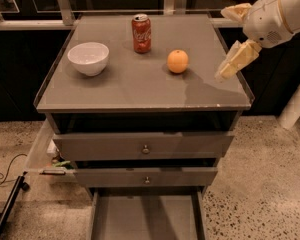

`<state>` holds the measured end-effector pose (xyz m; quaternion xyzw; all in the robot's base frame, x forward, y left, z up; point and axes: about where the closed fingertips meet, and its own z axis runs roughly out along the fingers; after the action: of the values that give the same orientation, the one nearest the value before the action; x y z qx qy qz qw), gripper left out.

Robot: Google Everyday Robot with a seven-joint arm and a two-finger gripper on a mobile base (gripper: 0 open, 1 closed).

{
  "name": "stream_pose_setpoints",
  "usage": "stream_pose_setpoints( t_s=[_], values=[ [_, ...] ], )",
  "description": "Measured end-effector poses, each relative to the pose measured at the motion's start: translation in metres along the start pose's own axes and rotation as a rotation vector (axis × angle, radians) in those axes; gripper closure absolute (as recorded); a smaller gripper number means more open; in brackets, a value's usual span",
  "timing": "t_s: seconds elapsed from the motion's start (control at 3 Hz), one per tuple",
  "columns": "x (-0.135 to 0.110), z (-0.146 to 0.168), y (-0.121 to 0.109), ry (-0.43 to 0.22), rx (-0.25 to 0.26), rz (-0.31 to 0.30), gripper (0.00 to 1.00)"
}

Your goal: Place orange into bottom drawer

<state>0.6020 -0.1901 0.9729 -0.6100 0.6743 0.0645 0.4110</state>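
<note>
The orange [177, 61] sits on the grey cabinet top [140, 84], right of centre, beside a red soda can [141, 33]. The bottom drawer [145, 218] is pulled out at the foot of the cabinet and its flat grey tray holds nothing. My gripper [230, 36] hangs over the cabinet's right edge, to the right of the orange and apart from it. It is open and holds nothing, with one yellowish finger [236, 60] low and the other higher up.
A white bowl [88, 58] stands at the left of the cabinet top. The two upper drawers [145, 146] with round knobs stand slightly out. A clear shelf with small items [52, 159] and a cable lie at the cabinet's left, on speckled floor.
</note>
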Motion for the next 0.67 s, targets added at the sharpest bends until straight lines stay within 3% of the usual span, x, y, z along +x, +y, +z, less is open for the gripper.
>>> stream_pose_setpoints(
  t_s=[0.33, 0.67],
  values=[
    [-0.005, 0.030, -0.005, -0.031, -0.023, -0.008, 0.00],
    [-0.011, 0.070, -0.011, -0.108, -0.086, 0.012, 0.00]
  ],
)
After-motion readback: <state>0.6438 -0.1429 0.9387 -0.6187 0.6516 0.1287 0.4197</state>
